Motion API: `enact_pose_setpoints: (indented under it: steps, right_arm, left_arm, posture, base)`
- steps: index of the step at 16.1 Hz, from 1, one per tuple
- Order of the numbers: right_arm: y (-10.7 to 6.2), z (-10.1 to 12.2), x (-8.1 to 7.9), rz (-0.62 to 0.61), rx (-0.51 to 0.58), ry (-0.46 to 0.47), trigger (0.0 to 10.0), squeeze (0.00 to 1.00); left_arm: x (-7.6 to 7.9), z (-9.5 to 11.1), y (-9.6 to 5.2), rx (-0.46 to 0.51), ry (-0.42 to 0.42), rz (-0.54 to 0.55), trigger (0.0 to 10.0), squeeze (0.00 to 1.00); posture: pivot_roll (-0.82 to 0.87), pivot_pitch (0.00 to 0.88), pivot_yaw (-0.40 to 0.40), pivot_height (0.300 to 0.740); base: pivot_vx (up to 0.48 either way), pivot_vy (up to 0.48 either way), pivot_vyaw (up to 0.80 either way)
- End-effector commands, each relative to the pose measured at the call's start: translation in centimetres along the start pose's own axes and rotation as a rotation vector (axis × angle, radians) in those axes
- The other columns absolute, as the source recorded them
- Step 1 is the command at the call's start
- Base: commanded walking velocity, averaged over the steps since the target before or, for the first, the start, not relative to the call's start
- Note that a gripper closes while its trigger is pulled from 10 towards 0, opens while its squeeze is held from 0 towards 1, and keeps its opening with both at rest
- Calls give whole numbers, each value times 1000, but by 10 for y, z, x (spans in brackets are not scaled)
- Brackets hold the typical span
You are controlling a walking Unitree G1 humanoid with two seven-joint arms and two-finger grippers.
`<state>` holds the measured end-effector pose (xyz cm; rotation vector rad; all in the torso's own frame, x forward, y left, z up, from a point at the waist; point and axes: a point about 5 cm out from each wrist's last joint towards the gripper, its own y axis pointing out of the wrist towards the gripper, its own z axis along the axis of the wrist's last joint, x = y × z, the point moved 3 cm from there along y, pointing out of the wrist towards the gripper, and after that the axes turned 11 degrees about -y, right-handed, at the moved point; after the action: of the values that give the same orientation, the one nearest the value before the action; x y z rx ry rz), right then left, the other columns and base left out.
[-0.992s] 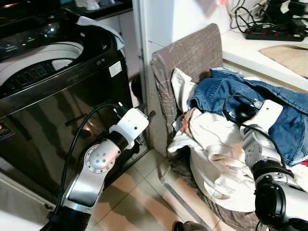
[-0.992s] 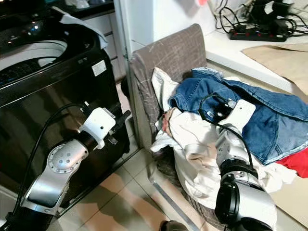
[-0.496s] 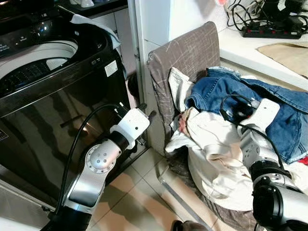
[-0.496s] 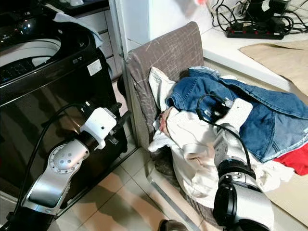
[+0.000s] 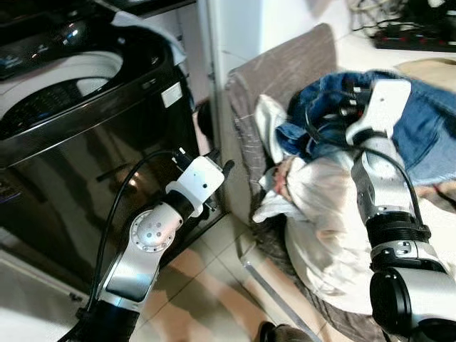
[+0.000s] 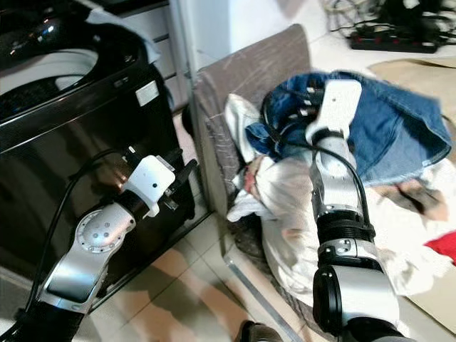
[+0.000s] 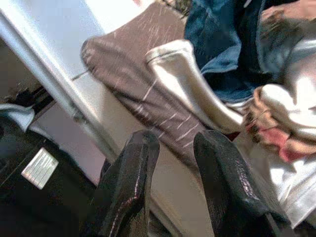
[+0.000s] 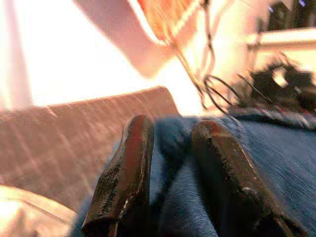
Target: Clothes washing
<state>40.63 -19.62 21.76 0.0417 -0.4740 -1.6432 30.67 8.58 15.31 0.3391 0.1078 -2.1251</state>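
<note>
A blue denim garment lies on top of a heap of cream and white clothes on a brown-grey chair. My right arm is raised over the heap, and its gripper is shut on a fold of the denim, which is bunched around the wrist. To the left stands a black top-loading washing machine with its drum opening uncovered. My left gripper hangs between the machine's front and the chair's side, fingers slightly apart with nothing in them.
A red garment peeks out at the heap's right edge. A counter behind the chair carries a power strip and cables. Tiled floor lies between machine and chair, with a dark shoe at the bottom.
My right arm has risen and reached toward the chair back, lifting and bunching the denim with it. The left arm stays where it was. The camera has shifted slightly.
</note>
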Motion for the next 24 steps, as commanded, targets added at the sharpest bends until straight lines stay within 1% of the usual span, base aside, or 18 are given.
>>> enact_pose_setpoints:
  steps: [1,2,4,5,6,7,8,9,10,11,14,17,21,24]
  right_arm:
    - [3,22,-12,55,80,-7,0,0]
    - [3,30,-22,105,109,-6,0,0]
    - [-1,40,-38,168,152,-14,0,0]
    - [-5,42,-46,195,169,-1,0,0]
    - [-12,37,-59,235,156,25,0,0]
    - [-15,35,-62,247,150,36,0,0]
    - [-17,33,-63,252,140,40,0,0]
    - [-19,32,-64,262,135,20,0,0]
    - [-19,41,-67,279,169,5,0,0]
    - [-19,51,-70,297,205,8,0,0]
    - [-20,59,-77,329,238,29,0,0]
    - [-24,54,-79,341,214,40,0,0]
    - [-24,60,-82,351,234,71,0,0]
    - [-25,58,-82,351,225,70,0,0]
  left_arm:
    - [-2,1,2,6,16,6,10000,0]
    - [-2,1,2,6,16,7,10000,0]
    - [-3,1,2,5,2,14,10000,0]
    - [-7,0,2,-2,-29,50,10000,0]
    - [-15,-2,4,-10,-129,138,10000,0]
    - [-17,-2,4,-13,-160,163,10000,0]
    - [-15,-2,4,-11,-178,164,10000,0]
    - [-9,-3,3,-13,-181,150,10000,0]
    - [-8,-4,3,-14,-181,146,10000,0]
    - [-8,-3,4,-12,-183,149,10000,0]
    - [-10,-2,6,-13,-189,177,10000,0]
    - [-11,-2,5,-16,-191,188,10000,0]
    - [-10,-2,5,-18,-187,186,10000,0]
    - [-10,-2,5,-20,-186,185,10000,0]
  posture:
    - [-20,25,33,740]
    - [-18,20,31,740]
    - [-17,17,29,740]
    - [-16,16,27,740]
    - [-12,17,24,740]
    - [-12,17,24,740]
    - [-11,21,21,740]
    - [-10,23,20,740]
    - [-10,24,19,740]
    - [-10,24,19,740]
    - [-12,27,18,740]
    - [-8,29,16,740]
    - [-7,31,15,740]
    - [-7,31,15,740]
  base:
    - [0,0,0]
    - [0,0,0]
    - [0,0,0]
    - [0,0,0]
    - [0,0,794]
    - [0,0,794]
    - [0,0,769]
    - [0,0,744]
    - [0,0,738]
    - [0,0,725]
    - [0,0,719]
    - [0,0,708]
    - [0,0,705]
    - [0,0,702]
